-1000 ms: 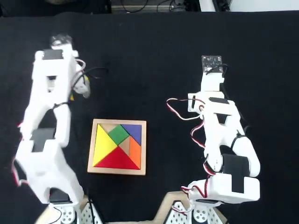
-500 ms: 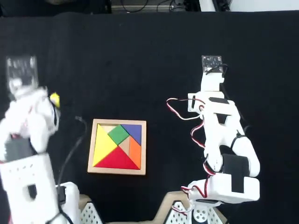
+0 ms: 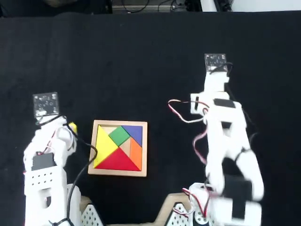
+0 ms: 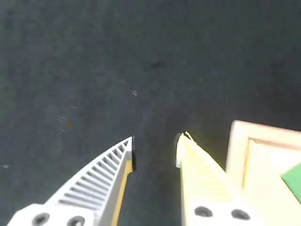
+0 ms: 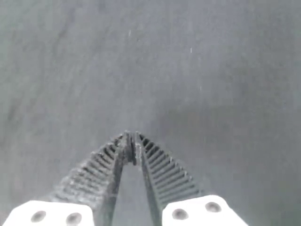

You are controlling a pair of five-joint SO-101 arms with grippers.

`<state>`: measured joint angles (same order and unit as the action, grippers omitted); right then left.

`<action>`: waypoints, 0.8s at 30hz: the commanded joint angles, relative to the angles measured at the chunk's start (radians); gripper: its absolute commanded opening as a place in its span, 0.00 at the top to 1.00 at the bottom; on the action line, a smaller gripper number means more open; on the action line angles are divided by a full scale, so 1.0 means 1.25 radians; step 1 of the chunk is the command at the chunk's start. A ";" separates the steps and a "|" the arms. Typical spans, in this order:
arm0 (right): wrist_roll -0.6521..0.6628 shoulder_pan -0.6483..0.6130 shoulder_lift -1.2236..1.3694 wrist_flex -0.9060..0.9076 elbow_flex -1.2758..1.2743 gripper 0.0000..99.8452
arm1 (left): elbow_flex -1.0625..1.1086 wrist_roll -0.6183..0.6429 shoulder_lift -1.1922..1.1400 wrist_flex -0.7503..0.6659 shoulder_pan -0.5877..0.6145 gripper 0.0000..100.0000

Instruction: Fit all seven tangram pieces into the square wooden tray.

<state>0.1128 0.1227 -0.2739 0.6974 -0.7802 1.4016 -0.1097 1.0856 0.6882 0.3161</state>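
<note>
The square wooden tray [image 3: 92, 149] lies in the middle of the black table. In it sit a yellow triangle [image 3: 102, 147], a red triangle [image 3: 118, 161], a green square [image 3: 119, 135], a blue piece [image 3: 135, 133] and an orange piece [image 3: 136, 153]. A small wood-coloured triangle [image 3: 125, 148] sits between them. My left gripper [image 4: 156, 147] is open and holds nothing, low over the cloth just beside the tray's corner [image 4: 240, 136]. Its yellow finger [image 3: 72, 127] shows left of the tray. My right gripper [image 5: 130, 140] is shut on nothing over bare cloth, far right of the tray.
The left arm [image 3: 44, 160] is folded at the front left and the right arm [image 3: 225, 136] stands at the right. Black cloth [image 3: 141, 66] covers the whole table. Two arm bases stand at the front edge.
The left arm has swung back from its stretched pose at the far left and folded down beside the tray's left edge. The right arm's lower part has shifted slightly.
</note>
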 commanded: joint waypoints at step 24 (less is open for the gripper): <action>0.161 -0.079 -1.045 -0.055 -0.730 0.99 | 0.231 0.012 -0.004 -0.354 -0.020 0.84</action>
<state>0.3076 0.0353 -1.5305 0.6252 -1.6870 1.6732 -0.0990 1.0840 0.2677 0.2961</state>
